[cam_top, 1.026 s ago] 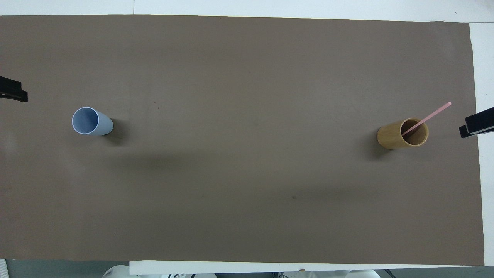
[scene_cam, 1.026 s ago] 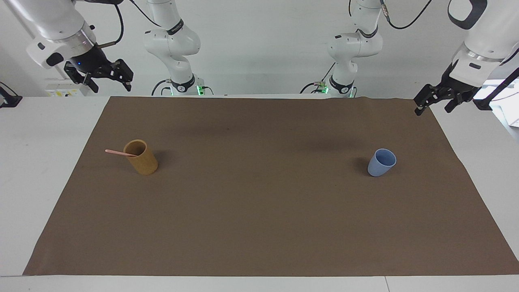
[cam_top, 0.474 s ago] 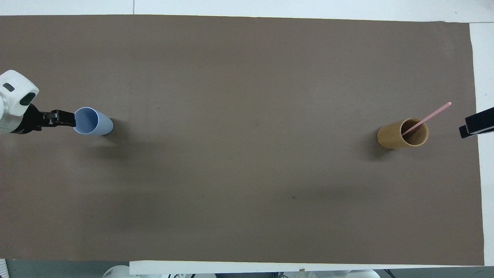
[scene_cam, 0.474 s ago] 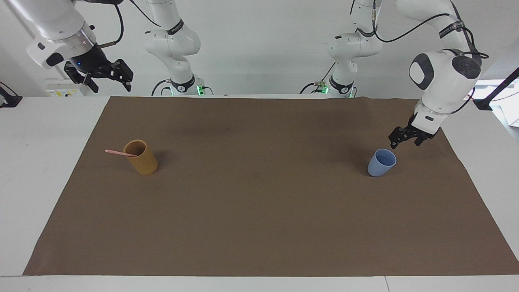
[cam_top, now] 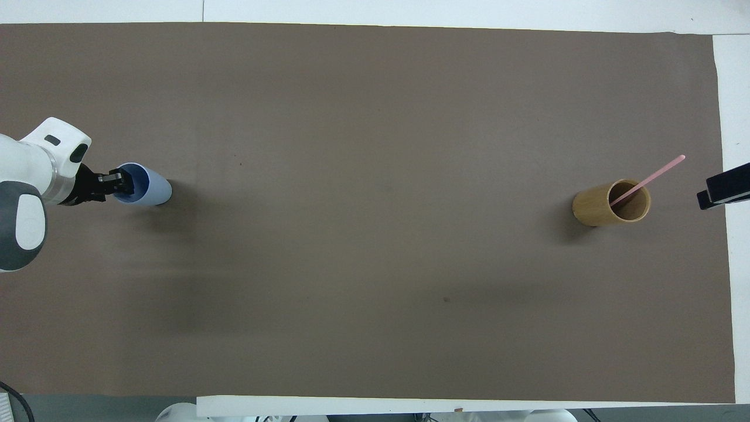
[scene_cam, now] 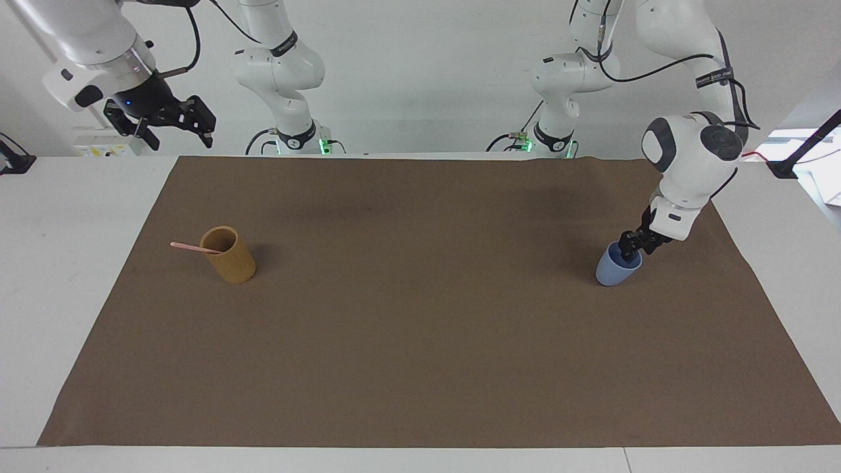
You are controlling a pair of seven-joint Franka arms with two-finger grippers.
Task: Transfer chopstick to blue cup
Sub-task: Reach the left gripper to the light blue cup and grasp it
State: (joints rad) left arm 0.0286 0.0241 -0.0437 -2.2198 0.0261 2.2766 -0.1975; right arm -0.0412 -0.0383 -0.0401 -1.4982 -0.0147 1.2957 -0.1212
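Note:
A pale-pink chopstick [scene_cam: 194,247] leans in a mustard-tan cup [scene_cam: 231,261] toward the right arm's end of the table, its top end sticking out over the rim. It also shows in the overhead view [cam_top: 651,177] in that cup [cam_top: 597,205]. The light-blue cup [scene_cam: 612,270] stands upright toward the left arm's end; it also shows in the overhead view [cam_top: 153,189]. My left gripper [scene_cam: 632,248] is down at the blue cup's rim, its tip reaching into the mouth [cam_top: 120,181]. My right gripper [scene_cam: 172,123] is open and empty, raised off the mat's corner, waiting.
A brown mat [scene_cam: 420,341] covers most of the white table [scene_cam: 66,263]. Nothing else stands between the two cups. Only the right gripper's tip [cam_top: 723,187] shows at the overhead view's edge, beside the tan cup.
My left arm has swung in from off the mat's corner and lowered its gripper to the blue cup's rim. The right arm, both cups and the chopstick have not moved.

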